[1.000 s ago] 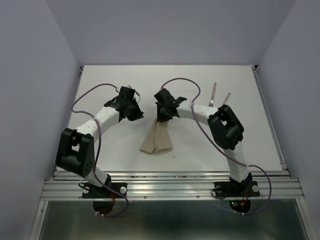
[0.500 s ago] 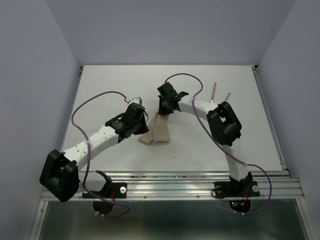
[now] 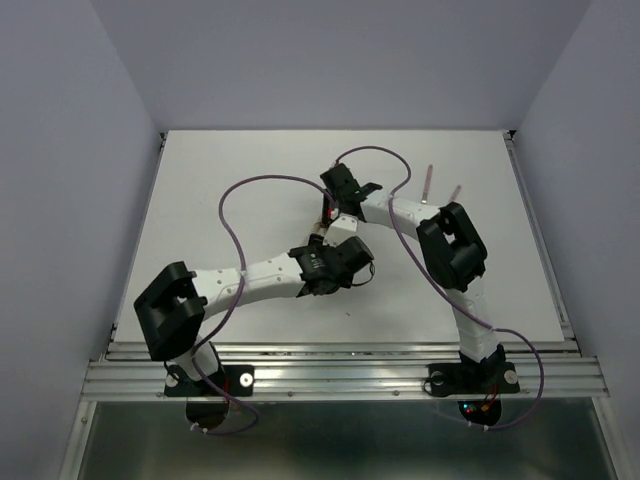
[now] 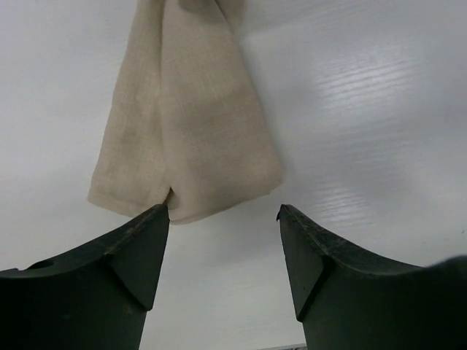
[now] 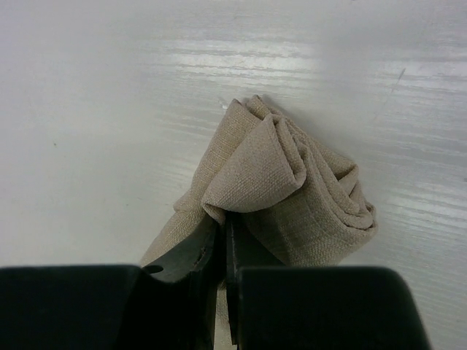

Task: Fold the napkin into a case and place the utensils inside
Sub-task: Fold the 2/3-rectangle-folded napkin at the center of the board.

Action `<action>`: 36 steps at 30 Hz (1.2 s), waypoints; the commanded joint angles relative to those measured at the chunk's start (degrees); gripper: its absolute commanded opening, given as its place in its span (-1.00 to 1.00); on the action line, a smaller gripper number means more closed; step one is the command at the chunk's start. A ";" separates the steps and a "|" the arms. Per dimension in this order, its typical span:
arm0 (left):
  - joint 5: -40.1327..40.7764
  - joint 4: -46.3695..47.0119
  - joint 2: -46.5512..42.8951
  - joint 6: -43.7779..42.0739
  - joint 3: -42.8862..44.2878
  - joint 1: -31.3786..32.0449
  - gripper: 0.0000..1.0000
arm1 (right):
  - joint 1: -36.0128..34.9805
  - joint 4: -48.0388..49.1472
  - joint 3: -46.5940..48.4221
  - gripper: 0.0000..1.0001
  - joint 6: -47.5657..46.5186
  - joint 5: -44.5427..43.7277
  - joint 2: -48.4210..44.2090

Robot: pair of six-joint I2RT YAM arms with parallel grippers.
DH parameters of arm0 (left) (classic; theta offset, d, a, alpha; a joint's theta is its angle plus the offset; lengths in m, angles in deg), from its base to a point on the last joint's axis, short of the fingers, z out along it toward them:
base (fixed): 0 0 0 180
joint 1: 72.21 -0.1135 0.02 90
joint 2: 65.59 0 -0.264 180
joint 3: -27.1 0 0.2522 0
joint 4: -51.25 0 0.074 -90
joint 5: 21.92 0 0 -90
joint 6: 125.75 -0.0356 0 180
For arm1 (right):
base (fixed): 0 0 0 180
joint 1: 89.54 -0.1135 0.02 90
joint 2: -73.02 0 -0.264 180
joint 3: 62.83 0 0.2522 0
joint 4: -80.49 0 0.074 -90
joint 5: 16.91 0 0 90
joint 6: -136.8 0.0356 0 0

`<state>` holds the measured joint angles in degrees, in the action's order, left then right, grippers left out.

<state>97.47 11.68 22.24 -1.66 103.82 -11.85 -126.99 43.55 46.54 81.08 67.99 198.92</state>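
The tan napkin (image 5: 292, 186) is bunched into folds, and my right gripper (image 5: 228, 230) is shut on one fold of it. In the left wrist view the napkin (image 4: 182, 124) lies on the white table. Its lower edge ends just above my left gripper (image 4: 222, 215), which is open with nothing between its fingers. The cloth's bottom corner sits at the left fingertip (image 4: 149, 233). From above, the left gripper (image 3: 345, 252) lies just in front of the right gripper (image 3: 331, 215) and hides most of the cloth. The two utensils (image 3: 427, 183) (image 3: 455, 192) lie at the back right, showing pinkish handles.
The left arm (image 3: 250, 278) stretches across the near middle of the table, its purple cable (image 3: 240, 200) looping above it. The right arm's elbow (image 3: 452, 245) stands just in front of the utensils. Grey walls close in the table on three sides.
The left arm has swung from the left to the table's middle, in front of the right gripper, and its jaws have opened. The right gripper has stayed shut on the napkin.
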 commanded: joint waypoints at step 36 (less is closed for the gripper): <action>23.52 11.13 15.09 -9.30 -2.58 10.83 0.37 | 3.79 -4.42 -9.48 -0.89 -2.73 -2.37 -0.40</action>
<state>115.98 22.06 37.12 -11.15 101.05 -1.29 -124.76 48.73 40.68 81.08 69.87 196.17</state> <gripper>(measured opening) 0.697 0.092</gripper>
